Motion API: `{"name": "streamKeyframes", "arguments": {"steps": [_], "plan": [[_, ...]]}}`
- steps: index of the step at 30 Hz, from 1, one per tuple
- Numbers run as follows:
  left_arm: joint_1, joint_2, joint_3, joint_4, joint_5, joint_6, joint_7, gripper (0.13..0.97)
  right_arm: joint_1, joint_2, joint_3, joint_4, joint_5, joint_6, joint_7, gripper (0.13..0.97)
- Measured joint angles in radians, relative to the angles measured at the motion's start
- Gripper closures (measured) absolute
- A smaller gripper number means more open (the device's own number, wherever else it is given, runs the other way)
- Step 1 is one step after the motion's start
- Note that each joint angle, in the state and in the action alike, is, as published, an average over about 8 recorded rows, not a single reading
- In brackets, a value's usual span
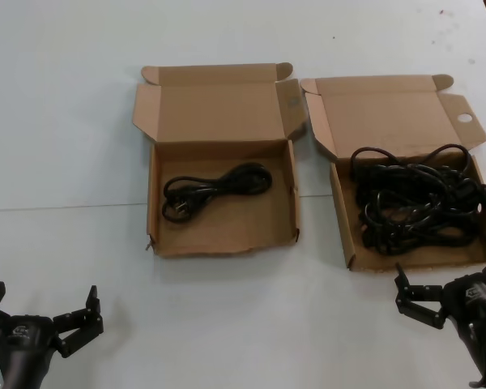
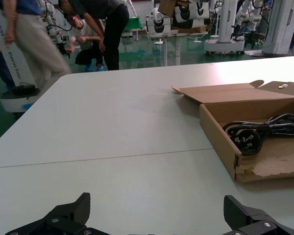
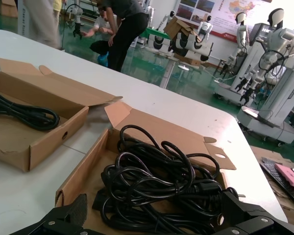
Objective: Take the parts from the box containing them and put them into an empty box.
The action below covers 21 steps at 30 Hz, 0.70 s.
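Observation:
The box with a round hole in its lid tab [image 1: 464,118] stands at the right and holds a pile of black power cords [image 1: 417,203]. The box with the ragged front wall [image 1: 227,243] stands at the left and holds one coiled cord [image 1: 219,185]. My right gripper [image 1: 449,279] is open and empty, just in front of the right box's front wall; its wrist view looks over the cord pile [image 3: 161,181] between its spread fingers [image 3: 76,210]. My left gripper [image 1: 44,298] is open and empty, low at the near left over bare table. Its wrist view shows the left box [image 2: 220,142] and its cord [image 2: 255,134].
The white table [image 1: 243,324] has a seam line running across it behind the boxes' fronts. Both lids stand open toward the far side. People and other robots are on the floor beyond the table's far edge [image 2: 88,29].

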Motion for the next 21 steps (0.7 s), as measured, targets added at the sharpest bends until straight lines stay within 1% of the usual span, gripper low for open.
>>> {"name": "streamKeyframes", "arguments": {"steps": [21], "plan": [[0.0, 0.0, 0.0, 0.0, 0.0, 0.0, 0.0, 0.132, 0.0, 0.0, 0.0, 0.0, 0.0, 0.0, 0.0, 0.129]]}}
